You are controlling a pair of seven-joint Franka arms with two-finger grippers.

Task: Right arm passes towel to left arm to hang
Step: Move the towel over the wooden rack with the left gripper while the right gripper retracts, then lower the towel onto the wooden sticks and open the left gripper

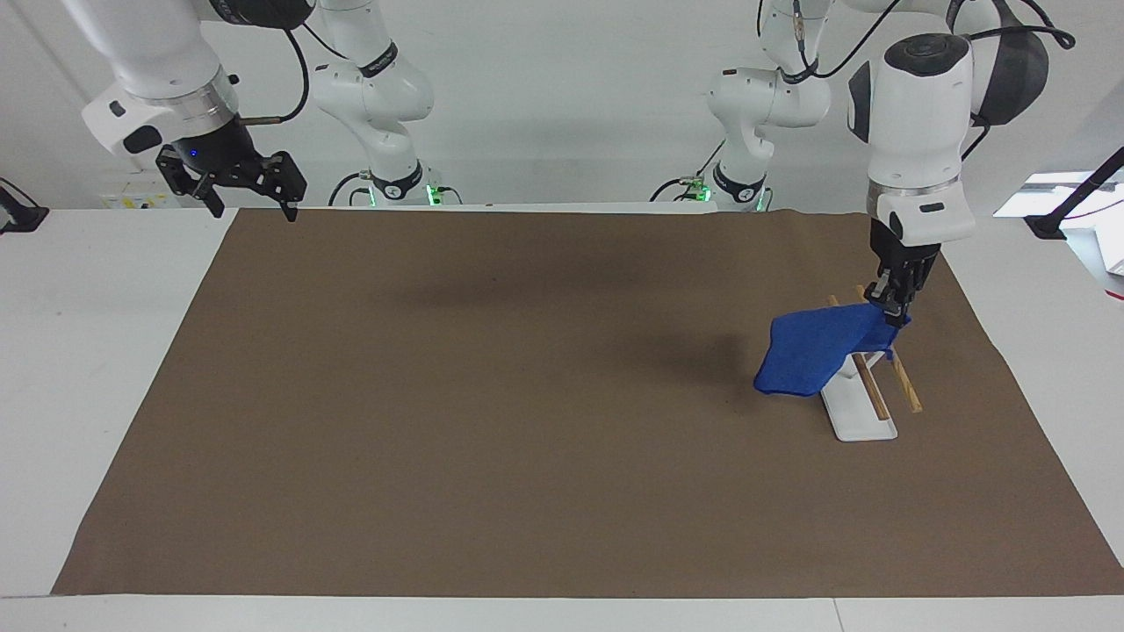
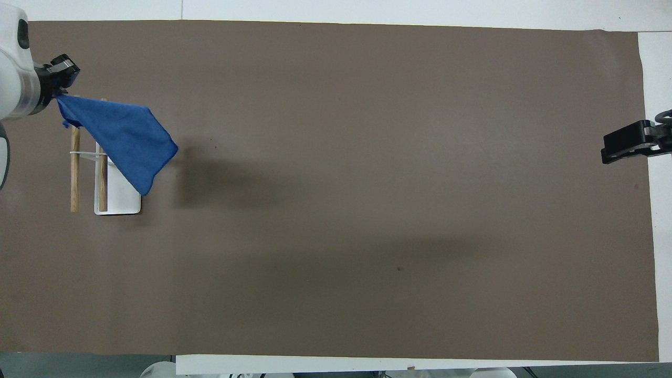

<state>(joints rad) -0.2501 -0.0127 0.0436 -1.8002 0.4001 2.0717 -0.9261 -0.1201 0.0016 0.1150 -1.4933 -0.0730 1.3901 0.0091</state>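
Observation:
My left gripper (image 1: 887,312) (image 2: 59,93) is shut on one corner of the blue towel (image 1: 812,351) (image 2: 123,139). It hangs over the towel rack (image 1: 865,391) (image 2: 105,181), a white base carrying two wooden rails. The towel hangs from the gripper above the rails and spreads toward the middle of the mat, covering the part of the rack nearer the robots. My right gripper (image 1: 246,200) (image 2: 627,147) is open and empty, raised over the mat's edge at the right arm's end, where that arm waits.
A brown mat (image 1: 527,421) covers most of the white table (image 1: 88,351). A black clamp arm (image 1: 1076,202) stands at the table's edge at the left arm's end.

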